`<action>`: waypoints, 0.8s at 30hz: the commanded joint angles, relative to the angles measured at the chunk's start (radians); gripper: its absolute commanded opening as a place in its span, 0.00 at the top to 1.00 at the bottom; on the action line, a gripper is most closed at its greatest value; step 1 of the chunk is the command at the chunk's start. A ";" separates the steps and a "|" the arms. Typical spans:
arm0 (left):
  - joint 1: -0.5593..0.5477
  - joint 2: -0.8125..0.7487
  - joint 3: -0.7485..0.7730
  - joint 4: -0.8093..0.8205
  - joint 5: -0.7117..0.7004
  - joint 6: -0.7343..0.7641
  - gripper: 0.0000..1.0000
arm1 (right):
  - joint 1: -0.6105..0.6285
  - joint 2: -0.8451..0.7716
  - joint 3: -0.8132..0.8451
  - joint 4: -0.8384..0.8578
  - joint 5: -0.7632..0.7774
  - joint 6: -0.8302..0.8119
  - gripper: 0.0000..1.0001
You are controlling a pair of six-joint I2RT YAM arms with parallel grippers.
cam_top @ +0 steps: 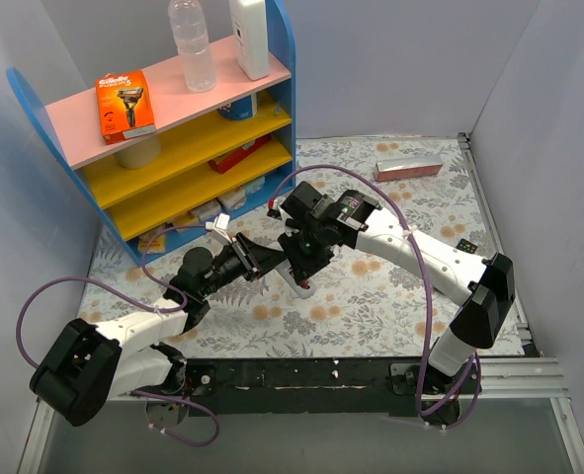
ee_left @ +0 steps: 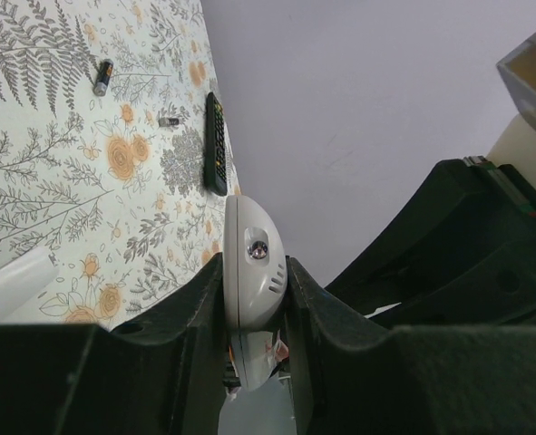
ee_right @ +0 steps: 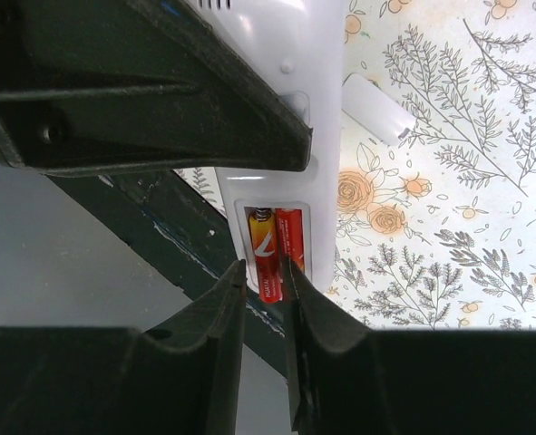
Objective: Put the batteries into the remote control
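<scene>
My left gripper (ee_left: 254,272) is shut on the white remote control (ee_left: 249,231) and holds it back side up above the flowered table. In the right wrist view the remote's (ee_right: 295,54) back compartment is uncovered, with two red batteries (ee_right: 278,249) lying side by side in it. My right gripper (ee_right: 263,272) is at the compartment's lower end. Its jaws stand slightly apart on either side of the left battery's end. A dark loose battery (ee_left: 102,77) lies on the table far off. From above, both grippers (cam_top: 290,259) meet at mid-table.
A black remote (ee_left: 215,145) lies on the table past the white one, with a tiny dark piece (ee_left: 168,120) beside it. A white cover-like piece (ee_right: 376,109) lies on the cloth. The coloured shelf (cam_top: 173,128) stands back left, a pink box (cam_top: 407,168) back right.
</scene>
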 commanded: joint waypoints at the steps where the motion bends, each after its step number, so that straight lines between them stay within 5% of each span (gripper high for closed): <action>1: -0.002 -0.010 -0.020 0.063 0.001 -0.042 1.00 | 0.005 0.009 0.059 -0.020 0.027 -0.013 0.69; 9: -0.004 0.008 -0.037 0.101 0.002 -0.084 1.00 | 0.004 0.001 0.129 -0.049 0.048 -0.048 0.66; 13: -0.002 0.007 -0.035 0.101 0.005 -0.092 1.00 | 0.005 -0.046 0.099 -0.017 0.036 -0.192 0.66; 17: -0.004 0.006 -0.020 0.090 0.019 -0.098 1.00 | 0.005 -0.216 -0.080 0.125 -0.045 -0.539 0.66; 24: -0.002 -0.012 0.012 0.047 0.031 -0.105 1.00 | 0.010 -0.479 -0.401 0.424 -0.146 -0.850 0.69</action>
